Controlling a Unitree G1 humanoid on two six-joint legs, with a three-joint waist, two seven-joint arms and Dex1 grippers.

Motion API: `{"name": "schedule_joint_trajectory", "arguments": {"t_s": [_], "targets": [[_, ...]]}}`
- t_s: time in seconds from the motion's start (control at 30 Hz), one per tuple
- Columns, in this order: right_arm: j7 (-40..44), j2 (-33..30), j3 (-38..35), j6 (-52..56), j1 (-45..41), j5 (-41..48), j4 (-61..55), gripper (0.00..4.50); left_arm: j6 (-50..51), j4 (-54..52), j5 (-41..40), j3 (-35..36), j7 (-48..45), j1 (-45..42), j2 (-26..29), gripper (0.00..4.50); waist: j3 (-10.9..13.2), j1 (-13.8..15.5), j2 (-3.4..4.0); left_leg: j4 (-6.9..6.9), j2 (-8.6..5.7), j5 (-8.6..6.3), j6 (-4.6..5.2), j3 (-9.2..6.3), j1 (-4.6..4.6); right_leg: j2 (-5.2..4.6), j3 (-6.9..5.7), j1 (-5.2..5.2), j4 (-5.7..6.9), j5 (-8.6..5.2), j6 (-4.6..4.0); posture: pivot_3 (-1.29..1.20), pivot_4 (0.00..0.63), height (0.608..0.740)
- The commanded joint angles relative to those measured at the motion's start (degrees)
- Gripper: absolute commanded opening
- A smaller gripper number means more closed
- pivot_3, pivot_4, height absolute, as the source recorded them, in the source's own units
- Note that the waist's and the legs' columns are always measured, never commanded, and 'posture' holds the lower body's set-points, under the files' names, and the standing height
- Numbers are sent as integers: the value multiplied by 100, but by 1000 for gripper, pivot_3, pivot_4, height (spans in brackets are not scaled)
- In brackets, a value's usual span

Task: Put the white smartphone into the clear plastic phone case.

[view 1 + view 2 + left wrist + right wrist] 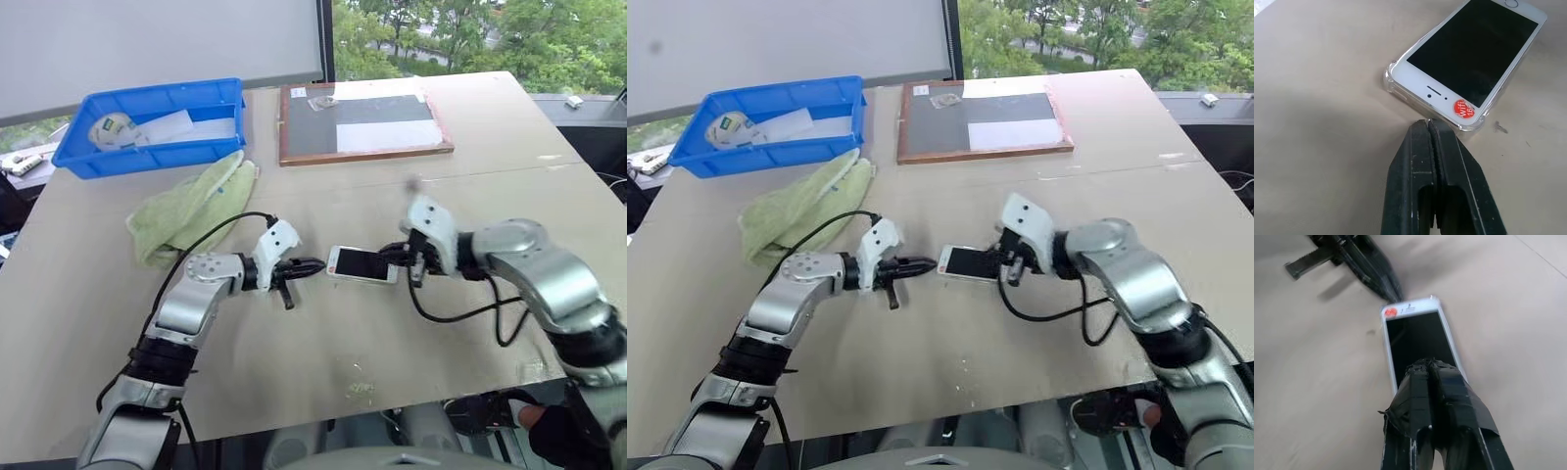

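- Black two-fingered left hand (1428,128): fingers pressed together, holding nothing, tip just beside the case corner.
- Small white smartphone with black screen (1474,49) lies flat mid-tabletop (323,343), seemingly seated in the clear thin plastic phone case (1393,88).
- Right hand (1430,366): closed, empty, over the screen.
- Judgement: insertion apparently done; perhaps final pressing left.
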Motion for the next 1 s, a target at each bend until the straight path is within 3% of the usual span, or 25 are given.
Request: {"name": "schedule_joint_trajectory", "arguments": {"t_s": [0.03, 0.27, 0.43, 0.67, 0.83, 1.0], "targets": [[-69, 191, 520, -587, -192, -331, 536, 0, 120, -320, -92, 16, 23, 148, 46, 26, 0, 13, -1, -1, 0, 0, -1, -2, 0, 1, -1, -1, 0, 1, -3, 0, 150, 740], [292, 341, 1198, -1348, -230, -682, 1465, 0, 232, -469, -101, 67, 188, 289, 104, 26, -4, 16, -6, -1, -5, 1, -3, 6, 0, -4, 12, -5, -1, 3, -5, 0, 150, 740], [244, 193, 633, -1282, -122, -490, 995, 0, 170, -358, -96, 82, 200, 288, 120, 26, -4, 22, -6, -2, -3, 1, -1, 0, 2, 1, 8, -5, 5, 2, -4, 0, 150, 740], [-85, -240, -692, -158, 663, 242, -707, 0, 86, -164, -98, 117, 167, 185, 116, 26, -2, 39, -4, -1, -2, 1, -1, -1, -6, 0, 10, -15, 6, 3, -5, 0, 150, 740], [-325, -827, -700, 126, 1281, 161, -1338, 0, -20, -35, -76, 13, 100, 85, 34, 26, -3, 40, -5, -1, -3, 0, 0, 2, -6, -2, 8, -13, 6, 2, -3, 0, 150, 740], [-509, -937, -449, 189, 1298, 45, -1286, 0, -121, 96, -38, -55, 29, 8, 1, 26, -3, 48, -4, 2, 0, 1, 1, 2, 3, -2, 6, -3, 12, -10, 19, 0, 150, 740]]}}
